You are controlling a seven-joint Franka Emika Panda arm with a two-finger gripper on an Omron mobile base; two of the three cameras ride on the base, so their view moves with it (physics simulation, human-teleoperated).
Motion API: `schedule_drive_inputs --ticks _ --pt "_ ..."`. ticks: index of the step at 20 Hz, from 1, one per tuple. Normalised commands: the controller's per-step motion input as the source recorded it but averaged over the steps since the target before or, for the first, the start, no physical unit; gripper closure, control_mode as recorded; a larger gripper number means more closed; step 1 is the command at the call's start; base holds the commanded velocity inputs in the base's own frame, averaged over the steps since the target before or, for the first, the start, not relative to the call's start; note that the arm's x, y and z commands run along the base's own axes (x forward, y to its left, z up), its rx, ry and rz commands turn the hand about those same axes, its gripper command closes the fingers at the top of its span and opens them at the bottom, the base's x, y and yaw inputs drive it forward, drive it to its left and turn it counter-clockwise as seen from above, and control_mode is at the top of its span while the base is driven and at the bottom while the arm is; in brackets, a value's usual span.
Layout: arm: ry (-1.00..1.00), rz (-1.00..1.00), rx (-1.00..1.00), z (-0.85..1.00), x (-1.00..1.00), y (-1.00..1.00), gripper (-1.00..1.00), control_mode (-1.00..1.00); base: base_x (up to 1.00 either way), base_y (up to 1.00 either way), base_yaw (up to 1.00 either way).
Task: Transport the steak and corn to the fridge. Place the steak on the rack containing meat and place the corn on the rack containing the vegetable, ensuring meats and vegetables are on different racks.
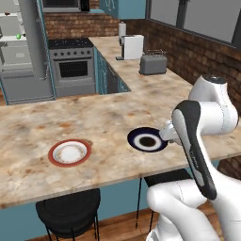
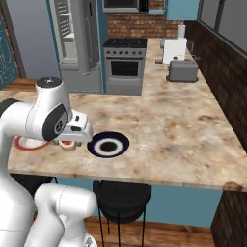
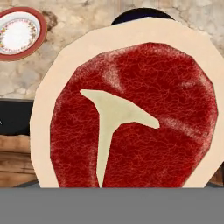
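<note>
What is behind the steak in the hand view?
Behind the steak show marbled counter, the red-rimmed plate at upper left, and the dark plate's edge above it. The rest of that plate, and the claw's tips, are covered.

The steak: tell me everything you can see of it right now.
The steak is a flat, roundish raw cut: deep red marbled flesh, a pale T-shaped bone or fat streak in the middle and a wide cream rim. In the hand view it sits very close, face-on to the camera, hiding the fingertips. In the right base view it shows under the gripper, lifted beside the dark plate. It looks held, though no finger contact is visible.
</note>
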Motion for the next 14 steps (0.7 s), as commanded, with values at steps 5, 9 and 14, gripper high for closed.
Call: schedule_drive_inputs --ticks 5,9,14 --pt "-0.02 0.0 0.02 0.59 -0.8 0.02 1.0 -1.0 0.0 0.0 0.0" --pt "-0.02 0.0 0.0 0.64 -0.83 0.01 1.0 -1.0 0.0 0.0 0.0" --pt "-0.03 0.0 0.0 0.25 -0.38 0.02 1.0 1.0 -0.6 0.26 0.02"
